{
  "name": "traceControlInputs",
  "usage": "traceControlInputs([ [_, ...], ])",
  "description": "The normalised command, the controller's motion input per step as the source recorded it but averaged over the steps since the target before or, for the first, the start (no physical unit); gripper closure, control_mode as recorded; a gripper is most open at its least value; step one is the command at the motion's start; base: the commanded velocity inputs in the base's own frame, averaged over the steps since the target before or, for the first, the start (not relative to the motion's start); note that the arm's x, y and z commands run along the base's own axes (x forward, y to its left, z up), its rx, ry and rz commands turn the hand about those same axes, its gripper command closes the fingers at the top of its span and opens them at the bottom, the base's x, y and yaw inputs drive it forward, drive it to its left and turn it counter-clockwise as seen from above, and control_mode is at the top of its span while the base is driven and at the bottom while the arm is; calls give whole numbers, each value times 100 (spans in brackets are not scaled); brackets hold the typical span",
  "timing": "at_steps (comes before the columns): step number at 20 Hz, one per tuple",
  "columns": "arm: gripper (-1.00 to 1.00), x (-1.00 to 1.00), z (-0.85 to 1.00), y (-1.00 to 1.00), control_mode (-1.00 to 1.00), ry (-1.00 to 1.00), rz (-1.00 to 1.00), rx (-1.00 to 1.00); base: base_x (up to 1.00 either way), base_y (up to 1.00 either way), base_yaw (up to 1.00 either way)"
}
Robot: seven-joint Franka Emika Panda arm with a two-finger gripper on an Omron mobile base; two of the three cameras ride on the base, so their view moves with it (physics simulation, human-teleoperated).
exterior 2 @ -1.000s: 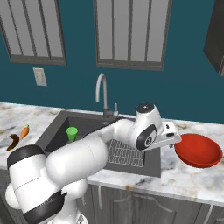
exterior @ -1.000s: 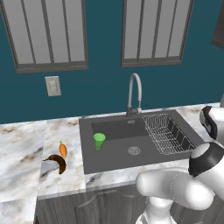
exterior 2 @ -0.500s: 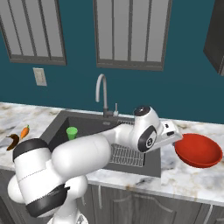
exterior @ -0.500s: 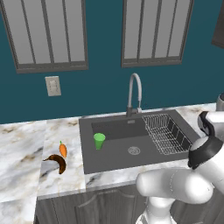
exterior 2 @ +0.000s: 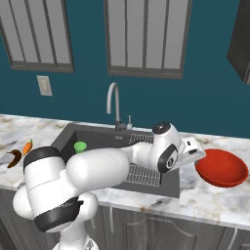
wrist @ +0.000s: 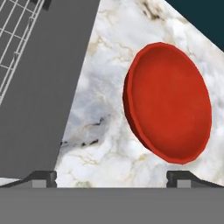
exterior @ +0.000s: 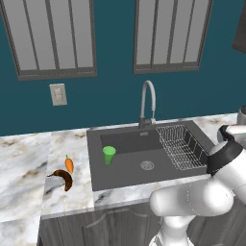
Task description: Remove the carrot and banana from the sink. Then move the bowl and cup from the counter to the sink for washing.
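No brand, label or writing can be read on anything here. Taking the sink (exterior: 144, 163) as the landmark and working outward from the robot: on the near side of its right end the gripper (wrist: 111, 177) hangs over the counter (wrist: 100, 113), its two dark fingertips (wrist: 41, 177) spread wide with nothing between them, pointed at bare marble just short of the bowl (wrist: 168, 103). From the right base camera the hand sits just left of the bowl (exterior 2: 222, 167), close to its rim, though contact cannot be made out.

The bowl is a wide, shallow, bright red round dish with a thick rim and a plain, glossy inside, resting on the counter right of the sink, near the basin's edge but outside it.

Inside the sink, a dark grey rectangular basin, the small bright green cup (exterior: 109, 154) stands upright in the left half, left of the round drain (exterior: 146, 165). A wire rack (exterior: 181, 146) fills the right end.

Left of the sink, on the marble, the dark brown curved banana (exterior: 62, 178) lies nearest the front edge, with the tiny orange carrot (exterior: 69, 164) just behind it, green top pointing away.

At the sink's back rim rises the curved steel faucet (exterior: 148, 103)
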Motion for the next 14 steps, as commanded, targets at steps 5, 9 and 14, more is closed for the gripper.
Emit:
traceControlInputs([
  [5, -100, 16, -8, -11, -100, 1, 0, 0, 0, 0, 0],
  [9, -100, 16, -7, -10, -100, 0, 0, 0, 0, 0, 0],
  [14, -100, 13, -7, -15, -100, 0, 1, 0, 0, 0, 0],
])
